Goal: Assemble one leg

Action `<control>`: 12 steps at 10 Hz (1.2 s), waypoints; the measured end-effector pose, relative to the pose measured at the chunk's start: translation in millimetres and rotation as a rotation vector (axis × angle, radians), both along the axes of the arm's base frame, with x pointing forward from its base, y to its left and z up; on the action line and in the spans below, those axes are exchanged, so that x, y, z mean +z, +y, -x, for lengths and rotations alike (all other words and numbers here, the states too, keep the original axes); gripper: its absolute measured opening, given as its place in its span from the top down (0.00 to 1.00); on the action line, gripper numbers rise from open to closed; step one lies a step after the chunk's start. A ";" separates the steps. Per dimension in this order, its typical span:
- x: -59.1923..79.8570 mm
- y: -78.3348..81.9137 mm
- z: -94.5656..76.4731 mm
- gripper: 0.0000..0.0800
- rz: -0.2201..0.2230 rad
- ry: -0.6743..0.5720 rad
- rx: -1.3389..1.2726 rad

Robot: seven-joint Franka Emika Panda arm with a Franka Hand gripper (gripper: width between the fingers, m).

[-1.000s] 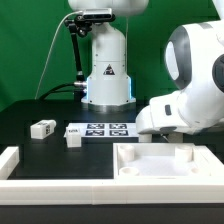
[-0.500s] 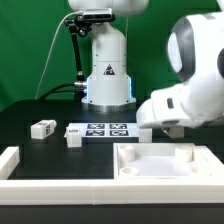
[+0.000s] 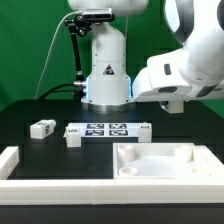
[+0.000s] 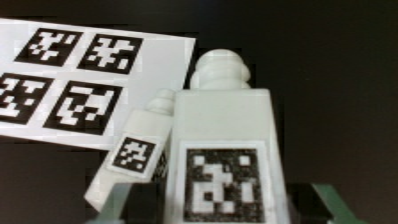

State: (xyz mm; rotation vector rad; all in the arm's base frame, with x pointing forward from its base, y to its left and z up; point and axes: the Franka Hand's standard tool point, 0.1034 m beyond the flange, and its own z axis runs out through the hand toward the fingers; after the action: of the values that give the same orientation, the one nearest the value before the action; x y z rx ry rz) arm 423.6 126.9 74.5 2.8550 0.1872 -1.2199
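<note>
Hovering in the exterior view's upper right, the two-finger gripper (image 3: 176, 100) is closed on a white tagged leg. Another small white chunky plastic leg (image 3: 143, 130), tagged black-and-white, is lying right of centre on the black table (image 3: 30, 145), just beside the flat white marker board (image 3: 100, 129).

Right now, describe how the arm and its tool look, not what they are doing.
The arm is glossy white with rounded shells and a grey joint band. Its white base bears a black triangle mark and glows blue at the foot. A dark cable runs beside it. The tool is white above and dark at the tips.
</note>
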 end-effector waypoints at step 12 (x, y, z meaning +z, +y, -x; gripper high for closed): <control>34.6 14.4 -64.5 0.64 -0.164 -0.983 -0.045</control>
State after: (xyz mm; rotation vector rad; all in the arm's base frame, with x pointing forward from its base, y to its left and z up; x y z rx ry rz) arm 488.1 141.3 109.1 3.1994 0.1818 0.2989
